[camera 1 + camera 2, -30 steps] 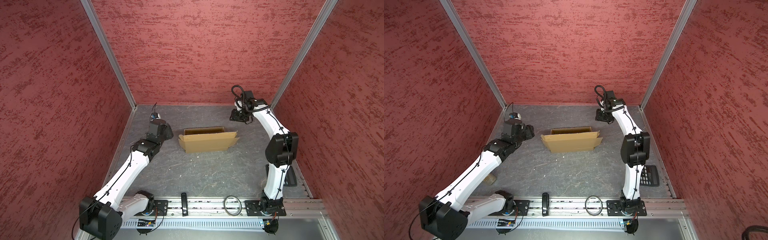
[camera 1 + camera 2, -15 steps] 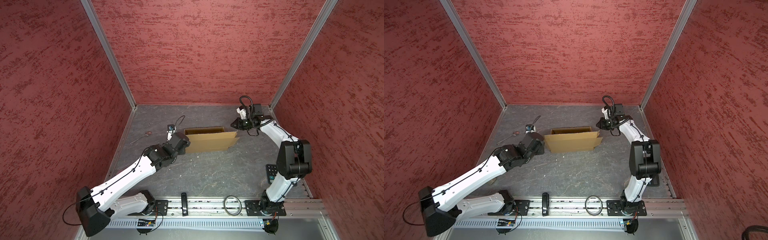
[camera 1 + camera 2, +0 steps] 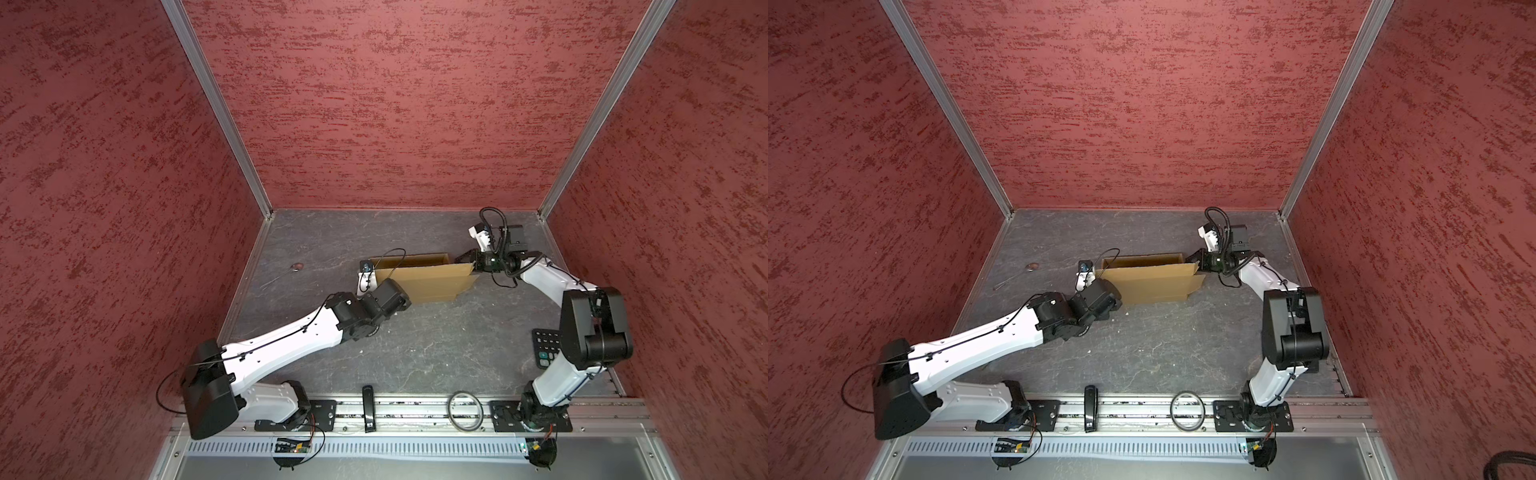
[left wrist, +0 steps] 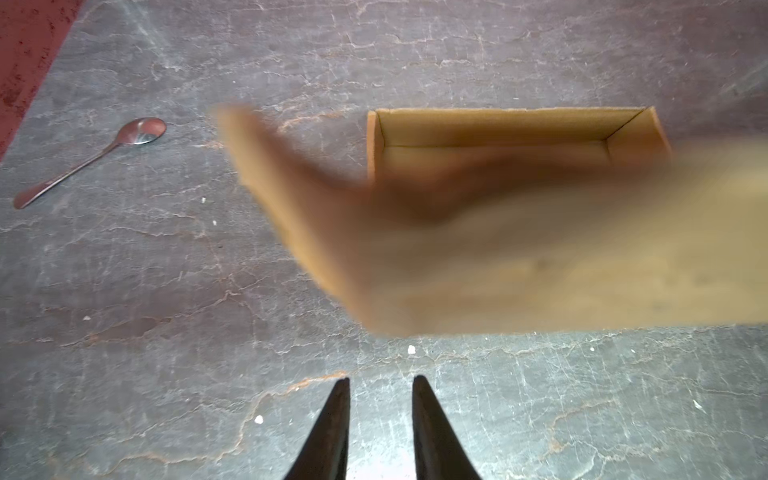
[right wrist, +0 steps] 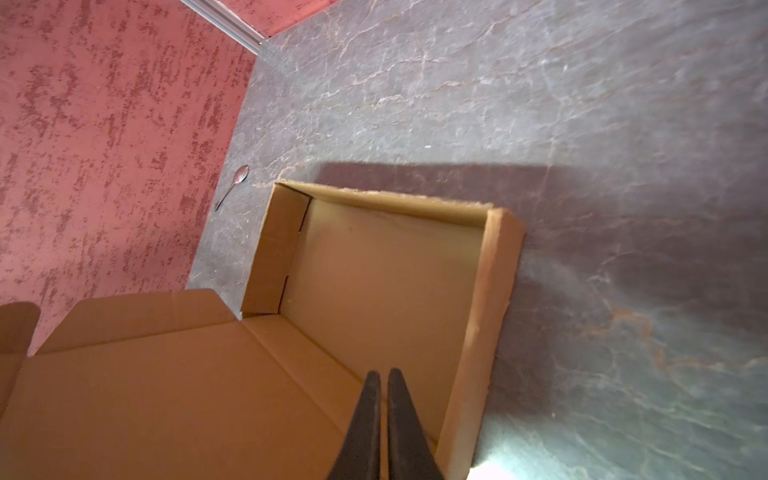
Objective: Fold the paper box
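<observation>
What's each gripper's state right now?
Left gripper: open, narrow gap, holding nothing.
Right gripper: closed on the edge of the paper box, holding it.

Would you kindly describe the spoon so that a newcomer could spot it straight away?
Start at the grey table. Left of the brown paper box, towards the red left wall, lies the spoon. It is the only shiny metal utensil on that surface, lying alone and touching nothing.

A spoon (image 3: 283, 274), calculator (image 3: 545, 348) and ring (image 3: 449, 411) lie well apart.
</observation>
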Controlling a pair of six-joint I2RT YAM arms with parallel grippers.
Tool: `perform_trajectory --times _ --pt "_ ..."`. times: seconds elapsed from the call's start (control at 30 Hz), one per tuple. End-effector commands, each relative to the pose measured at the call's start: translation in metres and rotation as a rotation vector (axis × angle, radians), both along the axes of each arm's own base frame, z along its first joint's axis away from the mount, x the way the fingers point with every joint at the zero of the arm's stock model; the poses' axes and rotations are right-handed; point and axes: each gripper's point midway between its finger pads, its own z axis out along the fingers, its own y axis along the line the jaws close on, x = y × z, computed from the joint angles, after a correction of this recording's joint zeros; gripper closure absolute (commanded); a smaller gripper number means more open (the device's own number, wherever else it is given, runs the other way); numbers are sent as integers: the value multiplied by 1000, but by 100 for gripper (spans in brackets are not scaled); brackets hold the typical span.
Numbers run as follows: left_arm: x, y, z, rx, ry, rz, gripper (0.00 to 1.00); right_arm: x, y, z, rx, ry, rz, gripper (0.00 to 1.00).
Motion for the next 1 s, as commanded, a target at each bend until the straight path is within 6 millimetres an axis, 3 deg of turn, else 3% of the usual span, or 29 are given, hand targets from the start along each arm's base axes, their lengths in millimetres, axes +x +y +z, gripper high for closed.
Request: perform_trajectory --times 0.0,0.57,0.97 --pt "14 -14 1 -39 -25 -19 72 -5 5 18 51 -76 34 92" --pt "81 -9 -14 -61 -64 22 74 -29 11 23 88 -88 87 92" --pt "121 -10 -11 -91 -96 32 74 -46 20 30 162 -104 142 93"
